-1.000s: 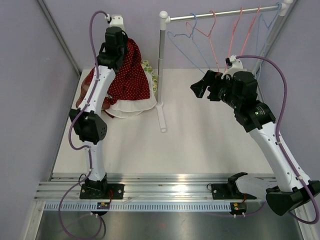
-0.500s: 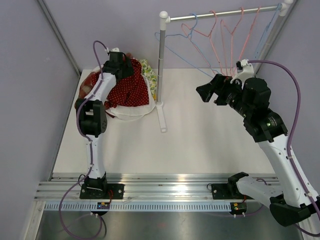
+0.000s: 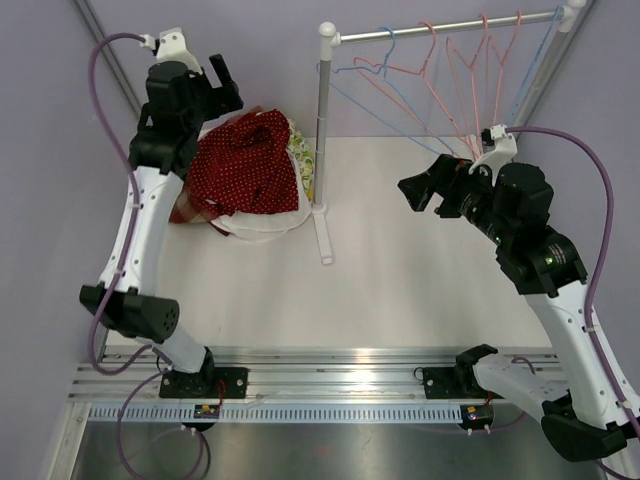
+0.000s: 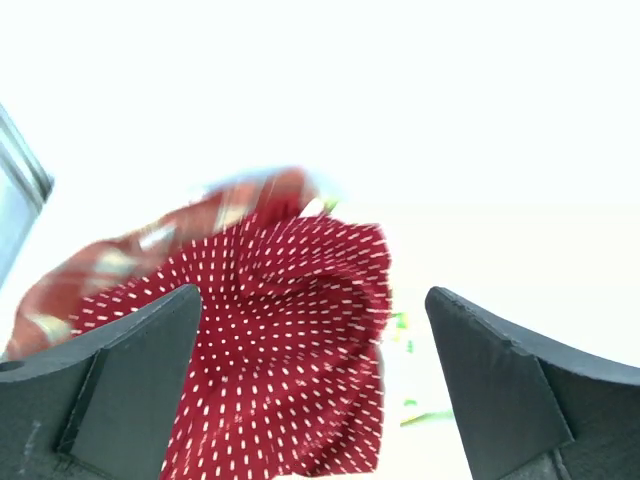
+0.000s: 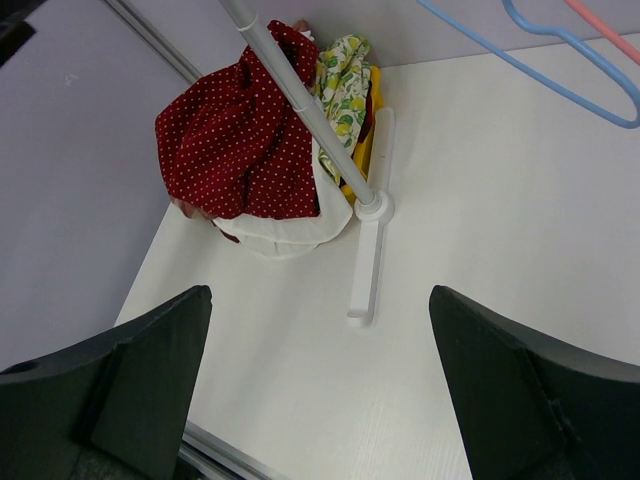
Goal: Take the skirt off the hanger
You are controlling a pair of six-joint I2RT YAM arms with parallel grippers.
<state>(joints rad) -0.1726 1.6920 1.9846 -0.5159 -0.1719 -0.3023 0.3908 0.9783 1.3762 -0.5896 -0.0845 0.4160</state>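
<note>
Top external view: the left fingers (image 3: 228, 86) are spread wide and hold nothing. They hang in the air over the far left corner of the desk (image 3: 400, 290), just above the red skirt with white dots (image 3: 245, 170), and do not touch it. In the left wrist view the skirt shows in the gap between the two dark fingers.

The skirt lies crumpled on top of a heap of clothes, just beside the post of the white clothes rack (image 3: 322, 130). Under it is a white garment (image 3: 262, 224), and next to it a lemon-print cloth (image 5: 343, 72). I cannot tell whether a hanger is inside the skirt.

The right fingers (image 3: 425, 188) are also fully apart and empty. They are held above the desk to the right of the post and point toward the heap. Blue and pink wire hangers (image 3: 452, 75) hang on the rail.
</note>
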